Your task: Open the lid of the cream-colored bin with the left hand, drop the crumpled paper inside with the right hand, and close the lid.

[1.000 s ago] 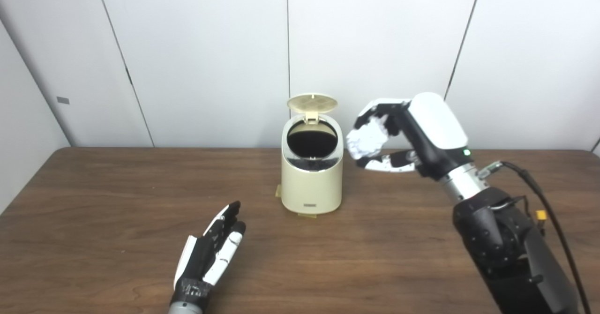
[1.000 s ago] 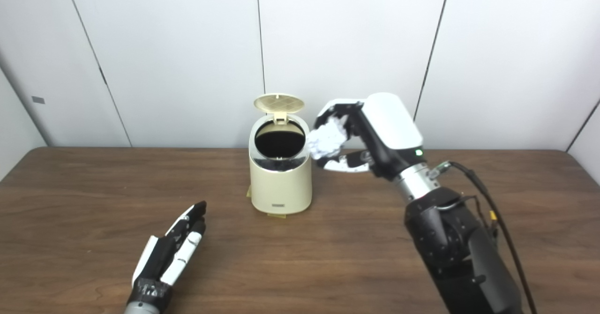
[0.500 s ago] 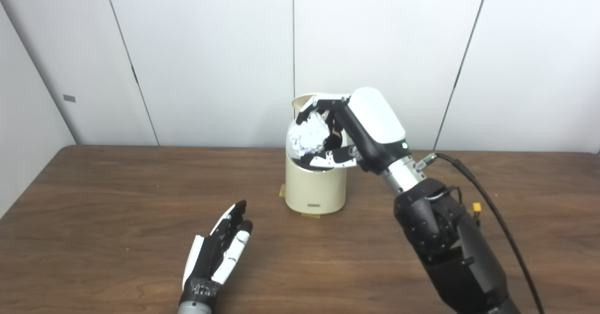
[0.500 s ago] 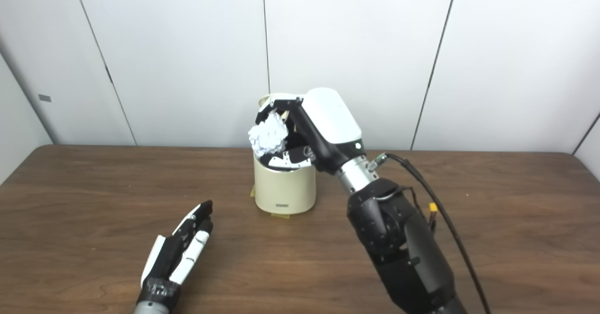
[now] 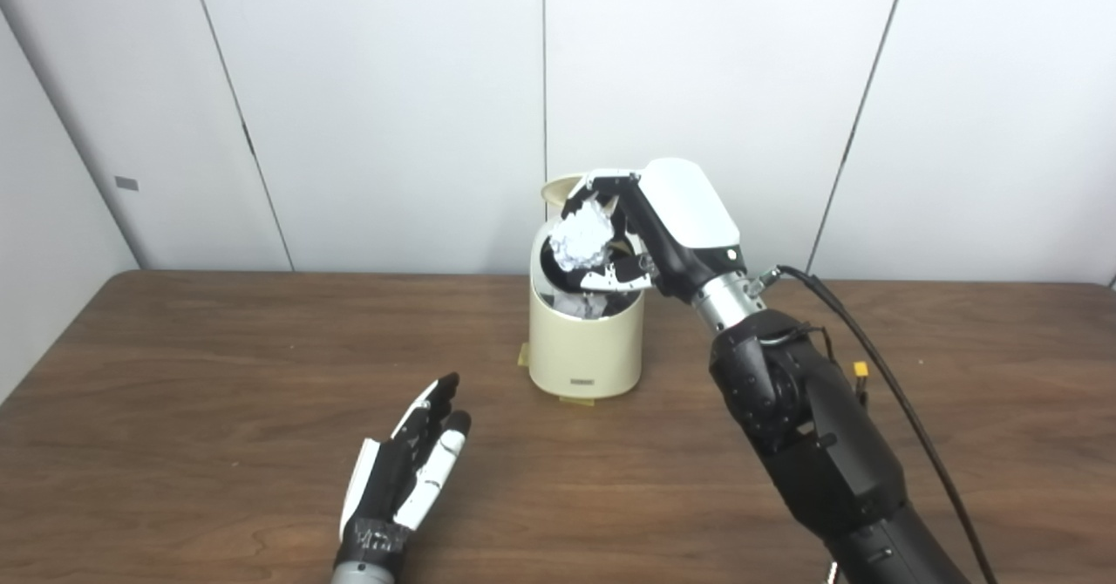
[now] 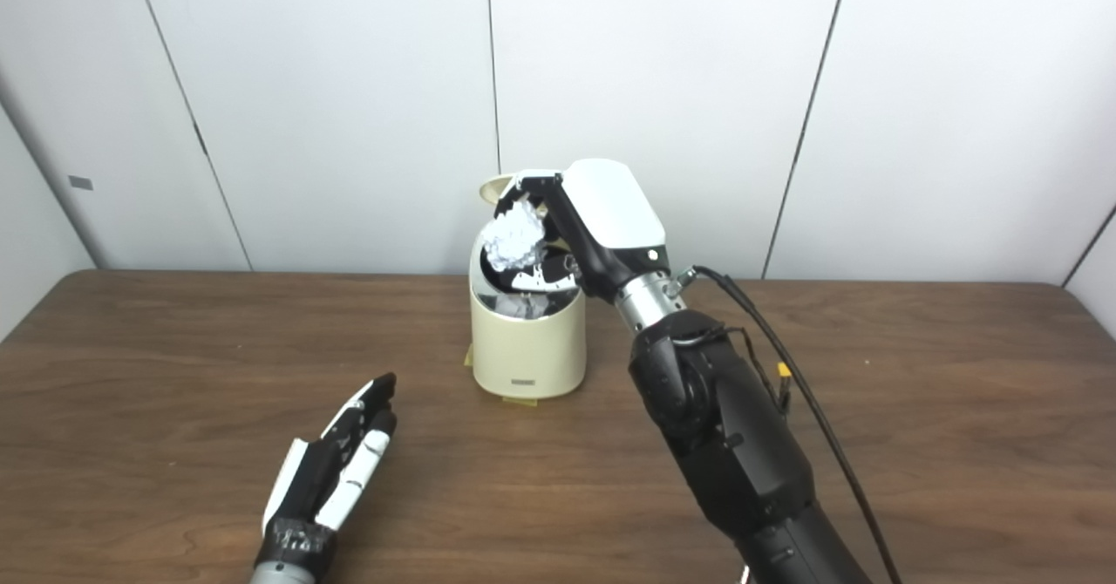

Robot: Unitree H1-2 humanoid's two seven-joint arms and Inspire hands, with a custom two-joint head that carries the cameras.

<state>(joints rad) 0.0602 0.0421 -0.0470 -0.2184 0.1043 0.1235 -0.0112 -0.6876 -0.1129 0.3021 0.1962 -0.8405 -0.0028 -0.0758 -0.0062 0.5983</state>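
From the left eye view, the cream bin [image 5: 586, 349] stands in the middle of the brown table [image 5: 174, 444], nearer the far edge by the white wall [image 5: 392, 105]. Its lid [image 5: 558, 188] is up at the back, and only a bit of it peeks out behind the right hand [image 5: 641, 235]. That hand is right over the bin's open mouth, with its fingers curled around the crumpled paper [image 5: 582, 241]. The paper is just above the rim, not yet inside. Something pale shows in the shiny front rim, but I cannot tell what it is. The left hand [image 5: 405, 471] hovers near the front of the table, flat and open, holding nothing, well apart from the bin. There is lots of bare table all around the bin. From the right eye view, the right hand [image 6: 575, 227] has the paper [image 6: 514, 240] tucked in its fingers above the bin [image 6: 526, 349]. A black cable [image 6: 811, 410] hangs beside the right arm. The left hand [image 6: 336, 475] stays open with its fingers straight, and wide bare table lies between it and the bin.
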